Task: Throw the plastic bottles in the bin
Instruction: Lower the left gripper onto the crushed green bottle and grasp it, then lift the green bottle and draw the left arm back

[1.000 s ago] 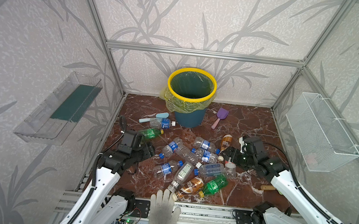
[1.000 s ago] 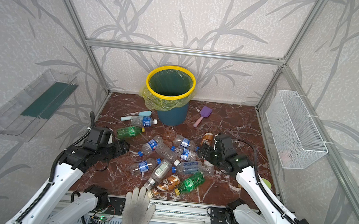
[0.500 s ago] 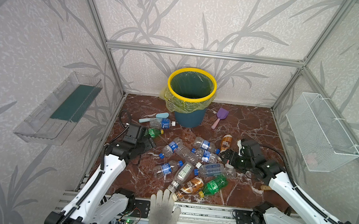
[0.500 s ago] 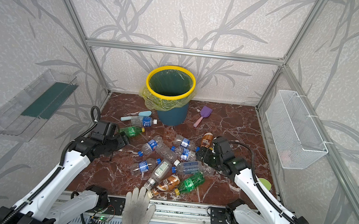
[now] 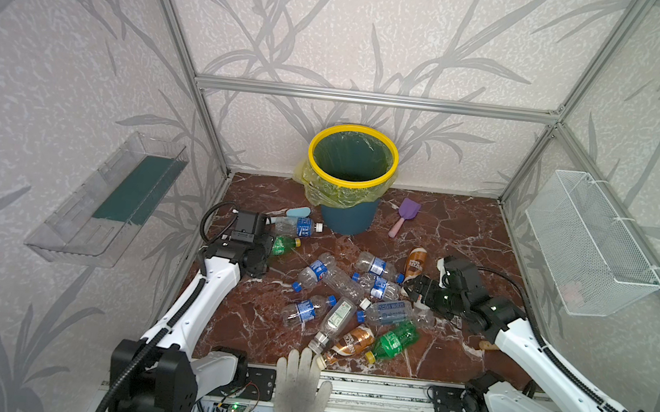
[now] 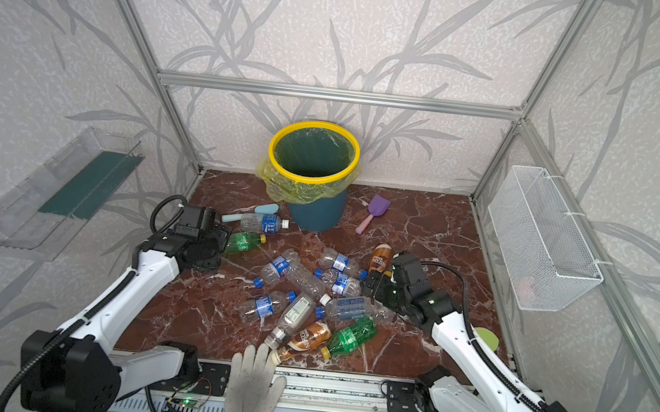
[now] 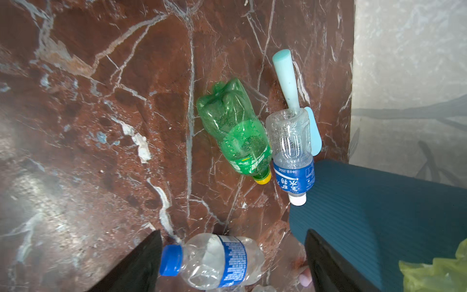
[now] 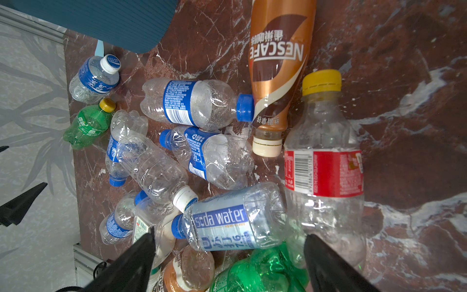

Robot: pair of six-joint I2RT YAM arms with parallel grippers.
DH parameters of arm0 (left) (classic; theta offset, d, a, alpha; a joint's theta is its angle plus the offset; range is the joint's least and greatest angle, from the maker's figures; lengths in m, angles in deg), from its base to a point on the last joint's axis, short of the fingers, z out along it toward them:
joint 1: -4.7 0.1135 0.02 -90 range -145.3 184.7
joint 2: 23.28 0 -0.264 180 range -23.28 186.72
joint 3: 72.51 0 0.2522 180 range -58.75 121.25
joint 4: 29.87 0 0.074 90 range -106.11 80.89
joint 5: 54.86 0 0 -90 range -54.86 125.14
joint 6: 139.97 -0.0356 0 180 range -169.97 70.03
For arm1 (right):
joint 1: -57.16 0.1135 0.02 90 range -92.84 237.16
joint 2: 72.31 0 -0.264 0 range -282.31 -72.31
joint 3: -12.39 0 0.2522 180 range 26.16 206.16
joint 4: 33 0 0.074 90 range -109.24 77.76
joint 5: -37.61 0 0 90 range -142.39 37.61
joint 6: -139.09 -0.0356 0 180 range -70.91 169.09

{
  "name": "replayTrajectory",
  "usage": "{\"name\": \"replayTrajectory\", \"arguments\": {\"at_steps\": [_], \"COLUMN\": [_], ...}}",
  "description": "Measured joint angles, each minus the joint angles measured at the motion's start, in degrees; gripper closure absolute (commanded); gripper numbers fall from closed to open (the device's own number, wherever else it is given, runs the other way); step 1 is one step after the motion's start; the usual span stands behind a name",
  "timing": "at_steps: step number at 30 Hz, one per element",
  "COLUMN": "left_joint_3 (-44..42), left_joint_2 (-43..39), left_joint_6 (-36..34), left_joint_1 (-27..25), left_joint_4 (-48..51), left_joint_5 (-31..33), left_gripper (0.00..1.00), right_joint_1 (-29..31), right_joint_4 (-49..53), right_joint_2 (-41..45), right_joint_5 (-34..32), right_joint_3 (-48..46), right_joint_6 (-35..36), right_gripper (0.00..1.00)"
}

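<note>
Reaching step: bottles (image 5: 337, 283) lie strewn in front of the bin (image 5: 346, 221). Left gripper (image 7: 233, 232) and right gripper (image 8: 229, 232) both gape wide, empty. Next: lower onto a bottle, close, carry to the bin.

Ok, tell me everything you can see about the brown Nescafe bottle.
The Nescafe bottle lies on its side on the marbled floor, wrapped in a glossy copper-brown sleeve with white lettering, cream cap on. The blue cap of a clear bottle touches its shoulder; a red-labelled bottle lies alongside its cap end.
</note>
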Motion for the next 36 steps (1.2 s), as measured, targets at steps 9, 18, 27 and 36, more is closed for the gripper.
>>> {"name": "replayTrajectory", "arguments": {"at_steps": [9, 18, 27, 36], "left_joint_3": [6.3, 15.5, 15.6, 16.7], "left_joint_2": [11.8, 26.5, 31.8, 37.0], "left_joint_6": [10.3, 13.6, 14.3, 13.1], "left_joint_1": [0.0, 0.5, 0.7, 1.9], "left_joint_4": [-2.1, -2.0, -1.6, -2.4], "left_joint_5": [4.0, -0.2, -2.6, -3.9], "left_gripper": [0.01, 0.06, 0.08, 0.19], "right_joint_1": [0.0, 0.0, 0.0, 0.0], "right_joint_4": [0.5, 1.5, 1.7, 1.4], "right_joint_2": [2.1, 2.2, 1.5, 0.0], "right_joint_5": [-1.2, -1.7, -2.7, -3.1], "right_joint_3": [0.0, 0.0, 0.0, 0.0], "right_joint_6": [0.0, 1.1, 1.9, 2.5], "right_gripper": [0.08, 0.07, 0.07, 0.07]}}
